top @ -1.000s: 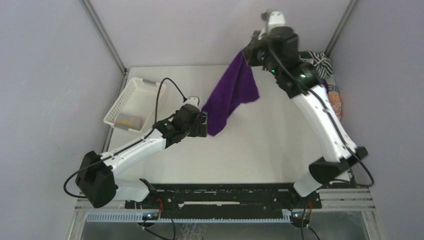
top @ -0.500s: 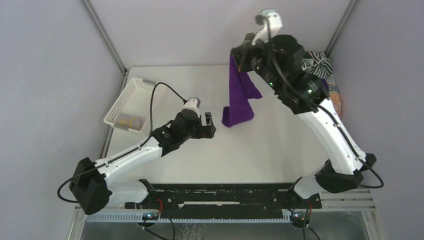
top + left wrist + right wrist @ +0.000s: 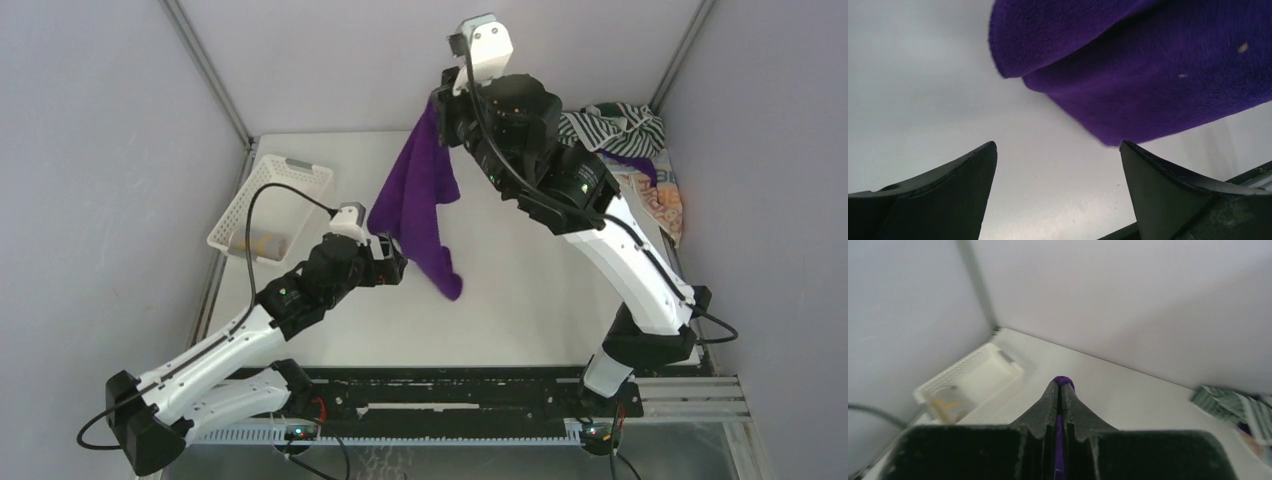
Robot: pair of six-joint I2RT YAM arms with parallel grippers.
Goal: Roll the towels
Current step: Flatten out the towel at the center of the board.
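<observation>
Purple towel [image 3: 415, 200] swung left, now dangling over mid-tabletop [image 3: 520, 300].
Right gripper [image 3: 1062, 384] clamps its top corner up high; left gripper [image 3: 1058, 147], jaws wide, waits by the loose lower edge, not gripping. Rolling not started.

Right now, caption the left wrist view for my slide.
Open left gripper faces the dangling purple towel above the white table.

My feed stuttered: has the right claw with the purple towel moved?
Yes. The right claw carried the purple towel leftward, nearer the white basket.
</observation>
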